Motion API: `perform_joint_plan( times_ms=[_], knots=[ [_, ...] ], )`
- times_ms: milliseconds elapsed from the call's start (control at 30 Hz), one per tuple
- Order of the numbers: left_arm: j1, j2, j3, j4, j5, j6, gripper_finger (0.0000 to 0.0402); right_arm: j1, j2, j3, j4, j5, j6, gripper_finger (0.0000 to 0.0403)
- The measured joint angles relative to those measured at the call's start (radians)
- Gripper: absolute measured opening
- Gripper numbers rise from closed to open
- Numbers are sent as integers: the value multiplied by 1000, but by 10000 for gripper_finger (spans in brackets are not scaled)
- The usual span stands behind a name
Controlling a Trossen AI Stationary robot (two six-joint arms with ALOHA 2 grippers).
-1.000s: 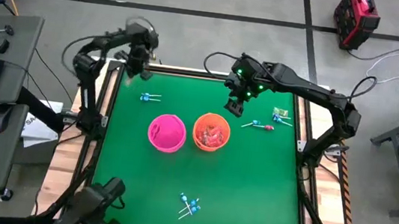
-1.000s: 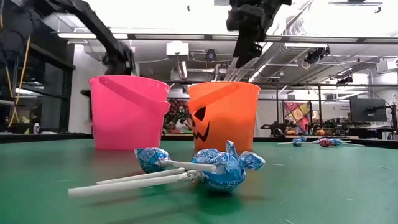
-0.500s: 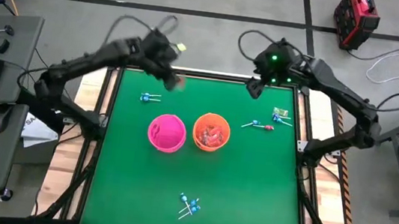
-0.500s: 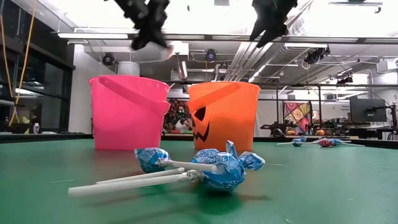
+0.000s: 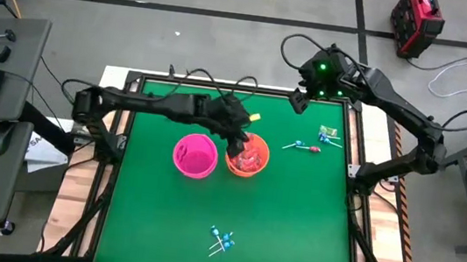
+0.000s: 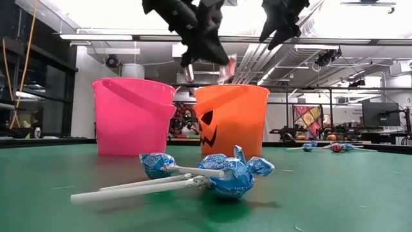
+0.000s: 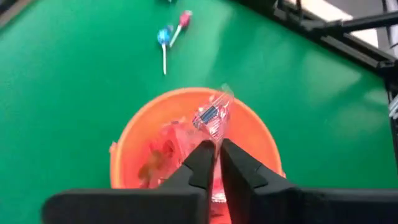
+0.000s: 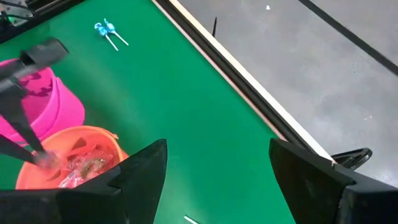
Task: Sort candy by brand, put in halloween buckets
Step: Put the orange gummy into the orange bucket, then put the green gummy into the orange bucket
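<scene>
Left gripper (image 7: 216, 163) hung over the orange bucket (image 5: 248, 154), fingers pinched on a red-and-clear wrapped candy (image 7: 211, 116) held above the wrapped pieces already inside. Pink bucket (image 5: 195, 155) stood just beside the orange one. Right gripper (image 5: 301, 103) waited with fingers spread wide above the table's far edge. Blue lollipops (image 5: 221, 240) lay near the front edge, more (image 5: 309, 145) right of the orange bucket.

My left arm reaches far across the table, its left gripper (image 7: 216, 163) pinched nearly shut. My right arm is raised at the far edge, right gripper (image 8: 217, 163) spread wide.
</scene>
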Motion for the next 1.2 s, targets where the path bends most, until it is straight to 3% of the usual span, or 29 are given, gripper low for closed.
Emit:
perform_joint_plan(
  times_ms=[333,500,667,867,1200],
  knots=[
    [15,-18,5,-17,62,-9,167,0,0,0,-42,1,22,275],
    [99,-134,59,-227,39,40,218,-39,5,-37,-165,118,162,275],
    [208,-311,27,-234,-74,60,225,-159,7,-288,-182,91,274,275],
    [286,-488,-106,-91,-74,2,225,-326,36,-568,24,62,375,275],
    [276,-589,-329,-20,-70,-119,225,-402,125,-687,182,104,527,275]
  ],
)
